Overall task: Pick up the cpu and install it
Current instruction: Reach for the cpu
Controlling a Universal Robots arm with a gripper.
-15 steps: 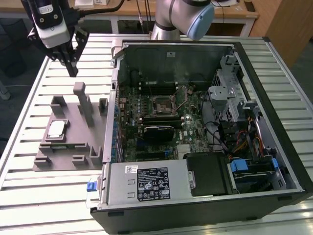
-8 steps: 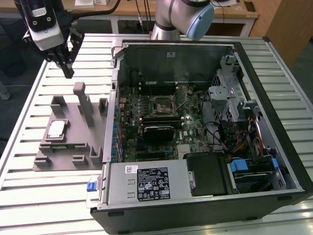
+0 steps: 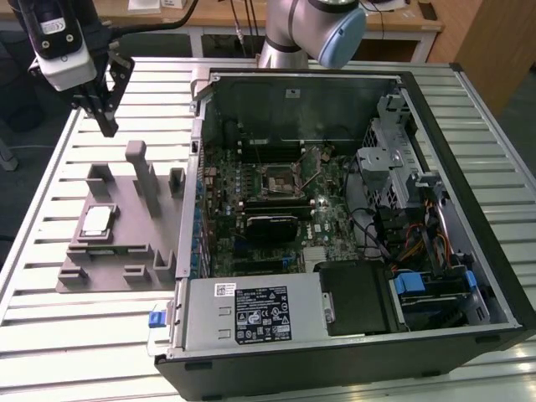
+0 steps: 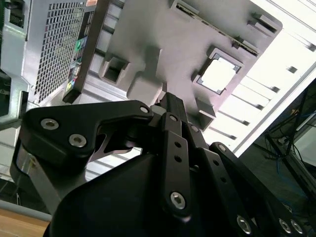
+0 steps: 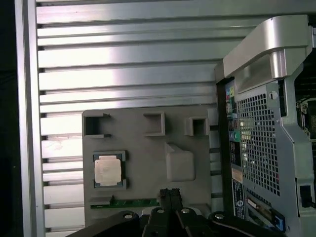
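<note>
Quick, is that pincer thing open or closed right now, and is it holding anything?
The pincer is closed and holds nothing; the cpu lies apart from it in the grey holder.

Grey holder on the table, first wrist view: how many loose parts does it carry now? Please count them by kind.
On the grey holder:
cpu, lying flat in its recess: 1
green circuit strip, standing on edge in a slot: 1
Total: 2
</note>
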